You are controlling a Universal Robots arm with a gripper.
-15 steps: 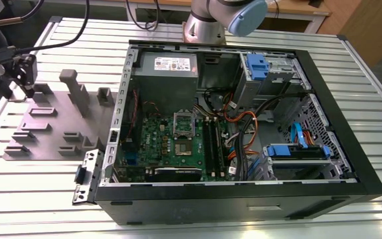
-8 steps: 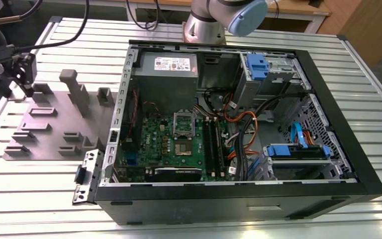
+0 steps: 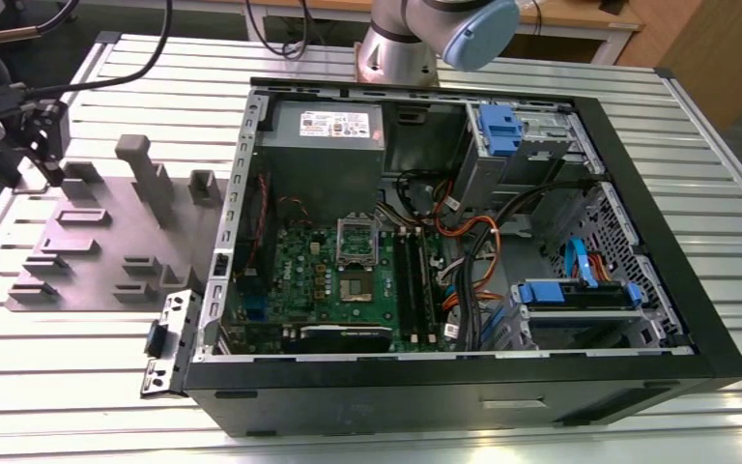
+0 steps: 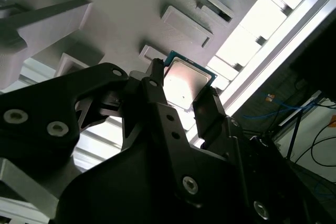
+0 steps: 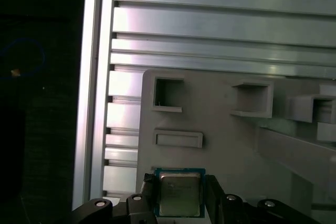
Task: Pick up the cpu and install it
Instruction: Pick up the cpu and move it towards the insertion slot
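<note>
Right now my gripper (image 4: 184,97) is clamped on the cpu (image 4: 185,80). One of my black fingers (image 4: 209,109) presses on each of two opposite edges, and the dull silvery top with its thin green rim shows between them in both wrist views. Just behind the chip lies the grey fixture tray (image 5: 220,145), its raised blocks and square pockets close to my fingertips. The cpu's underside hangs clear of the tray. Beyond the tray's edge run the ribbed slats of the aluminium table (image 5: 210,30). In the exterior view I hang over the tray's far corner at the exterior view's left, well apart from the open computer case (image 3: 474,401) lying on its side towards the exterior view's right. Inside it the green motherboard (image 3: 332,290) faces up, with the silvery socket frame (image 3: 356,235) near its middle. Farthest back, behind the case, stands my arm's base (image 3: 397,53).
</note>
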